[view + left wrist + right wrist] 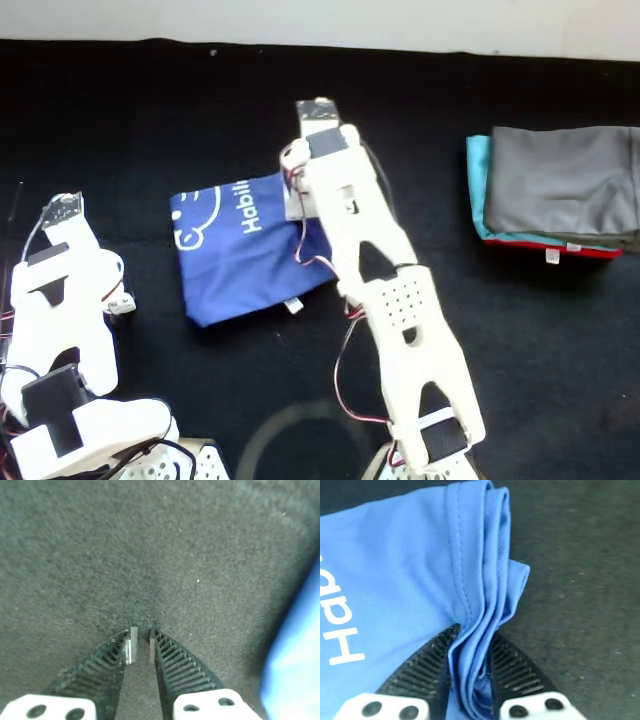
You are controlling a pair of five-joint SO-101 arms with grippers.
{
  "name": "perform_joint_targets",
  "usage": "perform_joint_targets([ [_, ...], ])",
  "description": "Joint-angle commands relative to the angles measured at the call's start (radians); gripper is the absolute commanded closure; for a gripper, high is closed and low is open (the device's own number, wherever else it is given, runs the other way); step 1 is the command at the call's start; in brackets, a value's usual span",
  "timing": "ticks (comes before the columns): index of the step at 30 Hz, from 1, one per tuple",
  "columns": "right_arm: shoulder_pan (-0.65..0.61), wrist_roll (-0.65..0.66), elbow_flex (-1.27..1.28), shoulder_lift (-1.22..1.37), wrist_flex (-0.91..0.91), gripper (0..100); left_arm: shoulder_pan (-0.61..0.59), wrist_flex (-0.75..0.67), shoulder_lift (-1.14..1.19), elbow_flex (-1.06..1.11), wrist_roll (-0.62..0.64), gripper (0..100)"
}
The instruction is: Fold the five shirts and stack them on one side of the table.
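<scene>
The right claw [472, 630] pinches the layered edge of the folded blue shirt [240, 260] in the middle of the worktop [150, 110]; pulled by that one edge, its folds could slip open. The left claw [141, 635] hangs nearby, pressed together and empty. I count one blue shirt and one stack [555, 190] at the side, showing at least three layers.

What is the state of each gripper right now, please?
Left gripper: closed, holding nothing.
Right gripper: closed on the folded edge of the blue shirt.
</scene>
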Motion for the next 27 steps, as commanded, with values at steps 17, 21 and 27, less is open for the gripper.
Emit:
perform_joint_targets([
  [17,0.242,0.180,0.070,-0.484,0.111,99.2,-0.004,-0.020,-0.002,0.004,-0.003,93],
  [21,0.282,0.235,0.209,-0.628,0.110,99.2,-0.004,-0.020,-0.002,0.004,-0.003,93],
  [27,0.412,0.304,0.278,-0.728,0.110,99.2,-0.004,-0.020,-0.002,0.004,-0.003,93],
])
